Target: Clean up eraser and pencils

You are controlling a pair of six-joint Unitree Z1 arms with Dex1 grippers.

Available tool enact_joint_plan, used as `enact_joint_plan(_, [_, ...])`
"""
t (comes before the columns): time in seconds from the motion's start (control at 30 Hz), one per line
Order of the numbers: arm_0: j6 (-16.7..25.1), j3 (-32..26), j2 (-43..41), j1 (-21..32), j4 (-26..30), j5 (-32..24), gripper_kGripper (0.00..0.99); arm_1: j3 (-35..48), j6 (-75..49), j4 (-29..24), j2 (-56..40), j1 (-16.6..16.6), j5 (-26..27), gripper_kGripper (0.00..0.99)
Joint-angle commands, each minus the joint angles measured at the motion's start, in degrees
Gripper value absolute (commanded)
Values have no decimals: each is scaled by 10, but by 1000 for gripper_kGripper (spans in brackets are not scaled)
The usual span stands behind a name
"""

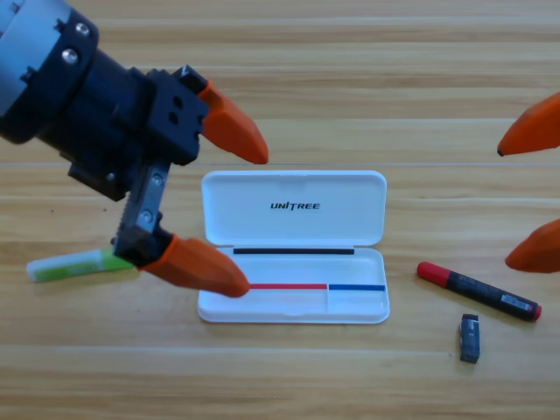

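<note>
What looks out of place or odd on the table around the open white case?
Nothing is damaged or spilled. The open white plastic case holds none of the loose items: light green pencil left, black pencil with red cap and small dark eraser right.

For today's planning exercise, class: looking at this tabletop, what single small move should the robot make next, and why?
Probably lower the left hand onto the green pencil and close on it. Its jaws stand wide open, the pencil lies on the table partly under the hand, left of the open white case, which holds no pencils or eraser yet. The right hand waits at the edge, open, above the black pencil and eraser.
</note>
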Motion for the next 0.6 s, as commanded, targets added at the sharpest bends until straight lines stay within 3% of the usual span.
enact_joint_plan(0.03, [4,9,23,-11,-2,19,977,5,2,-12,25,33,3,989])
enact_joint_plan(0.3, [5,14,22,-11,-4,32,974,25,29,0,8,34,-4,989])
enact_joint_plan(0.47, [3,12,12,-11,-5,46,974,53,100,0,-11,33,-151,989])
enact_joint_plan(0.6, [7,8,1,4,-3,107,971,49,185,0,1,33,-239,989])
